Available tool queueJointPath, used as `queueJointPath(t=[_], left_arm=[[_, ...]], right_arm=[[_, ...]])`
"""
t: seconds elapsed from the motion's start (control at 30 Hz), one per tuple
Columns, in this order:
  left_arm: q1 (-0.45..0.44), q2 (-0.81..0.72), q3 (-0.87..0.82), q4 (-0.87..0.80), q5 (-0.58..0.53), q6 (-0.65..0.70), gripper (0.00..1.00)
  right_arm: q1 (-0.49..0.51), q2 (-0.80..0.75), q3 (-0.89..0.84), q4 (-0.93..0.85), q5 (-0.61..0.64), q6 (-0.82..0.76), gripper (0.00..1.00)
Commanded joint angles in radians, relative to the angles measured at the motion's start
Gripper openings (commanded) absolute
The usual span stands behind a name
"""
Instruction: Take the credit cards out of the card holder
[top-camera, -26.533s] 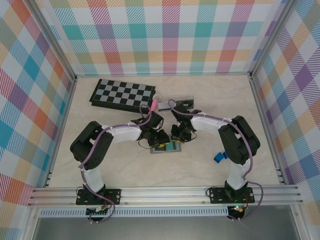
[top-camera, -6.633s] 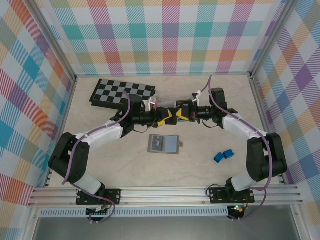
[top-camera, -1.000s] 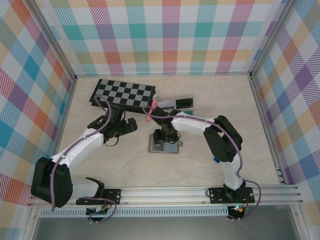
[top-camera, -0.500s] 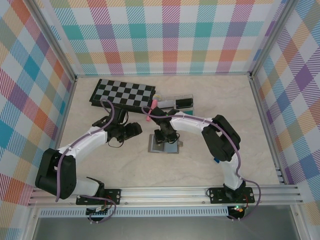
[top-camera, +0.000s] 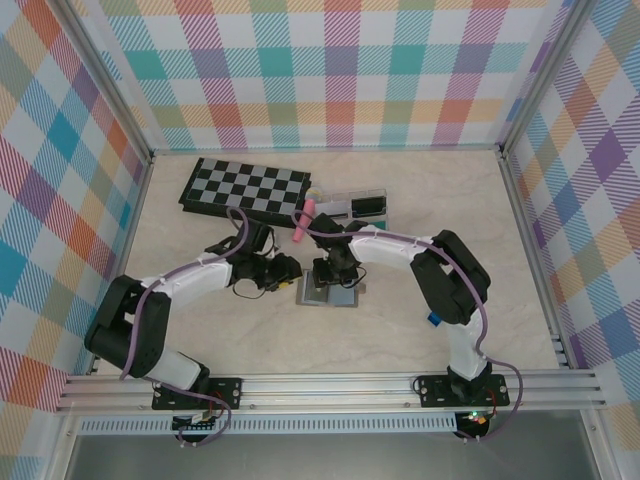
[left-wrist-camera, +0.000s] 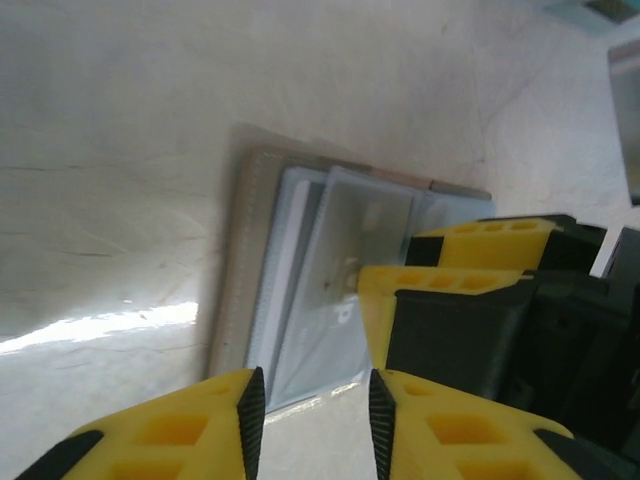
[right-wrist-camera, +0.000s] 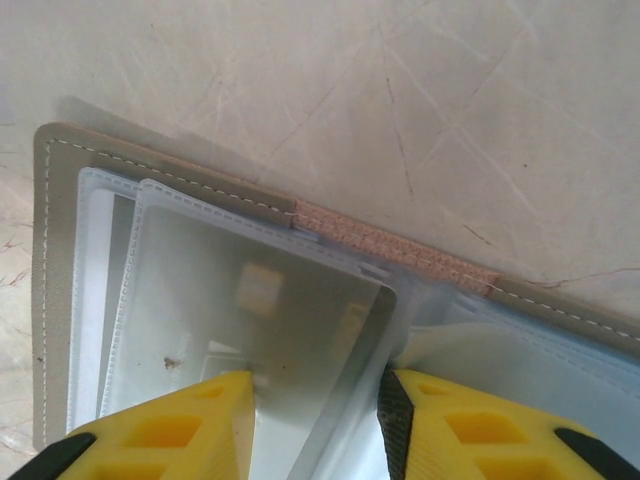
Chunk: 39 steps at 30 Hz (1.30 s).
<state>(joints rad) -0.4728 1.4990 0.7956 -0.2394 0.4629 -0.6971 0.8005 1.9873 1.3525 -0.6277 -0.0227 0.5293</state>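
Note:
The card holder (top-camera: 347, 297) lies open and flat in the middle of the table, its clear sleeves facing up (right-wrist-camera: 55, 300) (left-wrist-camera: 255, 260). A greyish credit card (right-wrist-camera: 300, 320) shows through the top sleeve. My right gripper (top-camera: 334, 277) stands on the holder with its jaws partly apart (right-wrist-camera: 315, 395). One fingertip rests on that sleeve and the other pad sits against the sleeve's edge. I cannot tell whether they clamp it. My left gripper (top-camera: 291, 274) is low at the holder's left edge, open (left-wrist-camera: 307, 390), with bare table between its pads. The right gripper's fingers (left-wrist-camera: 450, 280) stand just beyond it.
A folded chessboard (top-camera: 245, 186) lies at the back left. A clear plastic box (top-camera: 360, 203) and a pink object (top-camera: 306, 220) are behind the holder. A small blue object (top-camera: 432, 320) peeks out by the right arm. Aluminium frame rails bound the table.
My left gripper has swept right to the holder's left edge while its jaws narrowed. The right gripper has stayed on the holder and closed somewhat.

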Motion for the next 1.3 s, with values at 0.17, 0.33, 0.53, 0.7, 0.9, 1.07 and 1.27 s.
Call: queueJointPath(t=[0.17, 0.33, 0.53, 0.7, 0.9, 1.07, 1.27], left_arm=[[-0.055, 0.091, 0.046, 0.057, -0.035, -0.038, 0.25], [-0.056, 0.129, 0.052, 0.106, -0.039, -0.063, 0.2], [-0.058, 0.165, 0.068, 0.121, -0.041, -0.068, 0.2], [-0.058, 0.187, 0.074, 0.127, -0.041, -0.059, 0.2], [-0.057, 0.196, 0.071, 0.145, -0.048, -0.052, 0.22], [-0.058, 0.201, 0.069, 0.147, -0.047, -0.043, 0.24], [-0.065, 0.213, 0.076, 0.121, -0.049, -0.012, 0.24]], right_arm=[[-0.013, 0.041, -0.066, -0.02, -0.001, -0.022, 0.36], [-0.018, 0.034, -0.075, -0.009, -0.014, -0.019, 0.35], [-0.021, 0.027, -0.083, 0.0, -0.024, -0.017, 0.35], [-0.021, 0.025, -0.085, 0.004, -0.031, -0.017, 0.35], [-0.022, 0.027, -0.088, 0.006, -0.034, -0.016, 0.35], [-0.021, 0.028, -0.089, 0.009, -0.038, -0.015, 0.35], [-0.022, 0.03, -0.092, 0.012, -0.044, -0.012, 0.35]])
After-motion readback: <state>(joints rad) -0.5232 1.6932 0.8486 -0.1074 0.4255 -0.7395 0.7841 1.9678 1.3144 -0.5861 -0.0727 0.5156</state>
